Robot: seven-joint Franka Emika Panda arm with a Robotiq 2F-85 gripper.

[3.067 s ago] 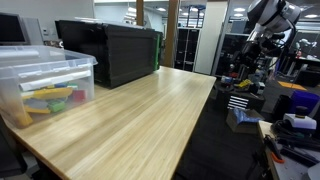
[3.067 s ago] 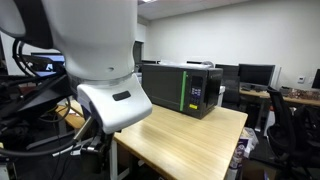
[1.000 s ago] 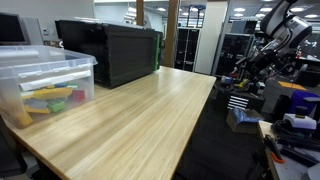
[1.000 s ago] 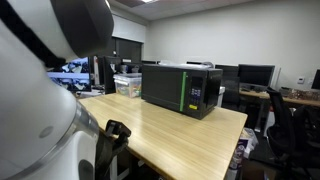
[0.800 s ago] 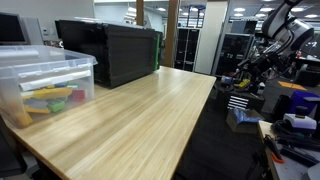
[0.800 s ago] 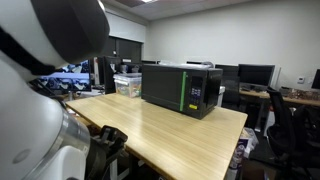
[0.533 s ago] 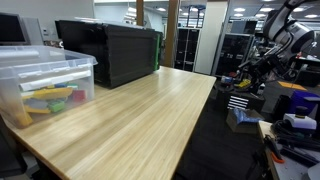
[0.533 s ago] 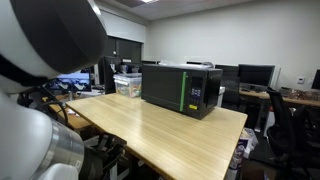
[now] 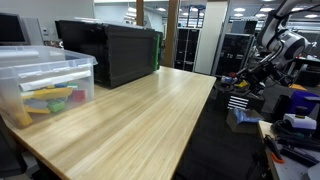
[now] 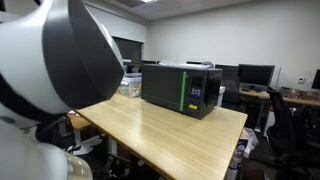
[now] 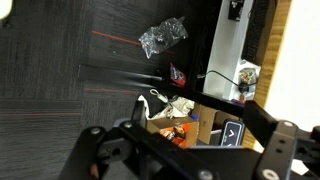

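My gripper [image 11: 190,152] hangs off the side of the wooden table [image 9: 130,120], over dark carpet. Its two dark fingers stand wide apart at the bottom of the wrist view, with nothing between them. Below it lies an open cardboard box [image 11: 186,116] with orange and white clutter inside. A crumpled clear plastic wrapper [image 11: 163,36] lies on the carpet further off. In an exterior view the arm [image 9: 284,42] stands beyond the table's far right edge. In an exterior view its white body [image 10: 55,70] fills the left side.
A black microwave-like appliance [image 9: 110,50] with a green stripe [image 10: 182,88] stands on the table. A clear plastic bin [image 9: 45,85] holds colourful items. Cluttered shelves and boxes [image 9: 245,105] stand by the arm. Desks with monitors [image 10: 255,75] are behind.
The arm has kept swinging: its white body has come down and now covers the left of one exterior view. In the other, the arm has shifted slightly to the right.
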